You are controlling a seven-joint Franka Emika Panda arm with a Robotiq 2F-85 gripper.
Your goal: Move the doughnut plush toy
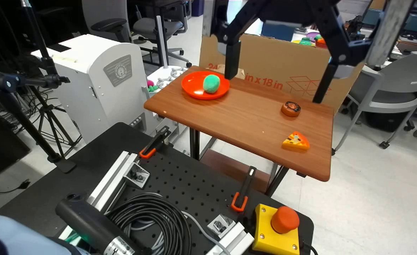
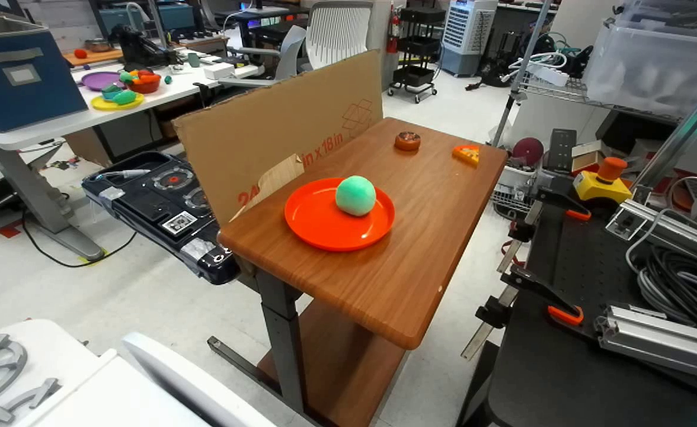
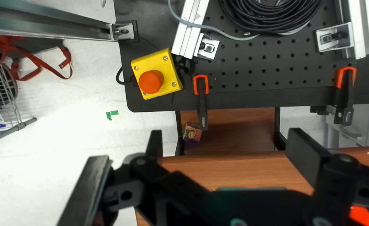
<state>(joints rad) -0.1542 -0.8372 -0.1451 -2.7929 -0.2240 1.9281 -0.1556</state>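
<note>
In an exterior view the brown counter (image 1: 244, 117) crosses the middle of the frame; a cardboard panel (image 1: 265, 53) stands along its upper edge; at its upper left lies an orange plate (image 1: 193, 88) with a green ball (image 1: 211, 84) on it; at its lower right lies a toy pizza slice (image 1: 296, 143), below the doughnut plush toy (image 1: 290, 109) in the frame and apart from it; a black perforated table (image 1: 190, 177) fills much of the lower part, carrying two clamps (image 1: 245, 184) at its upper edge, a cable coil (image 1: 151, 219) at the bottom and a yellow box (image 1: 265, 233) with a red-orange button (image 1: 285, 219) at the lower right.

The pincer (image 1: 275, 88) hangs large across the upper right, blocking part of the cardboard panel; its jaws are spread wide, released; the wrist view has them parted as well, coming in from the bottom.

The doughnut plush toy sits on the counter, right of centre; it is squat and round, rust-brown round the side, its top blackish and broken by small orange-brown marks; in an exterior view the doughnut plush toy (image 2: 408, 141) lies in the upper part, right of centre, near the cardboard panel, the toy pizza slice to its right, the orange plate well apart at the lower left.
</note>
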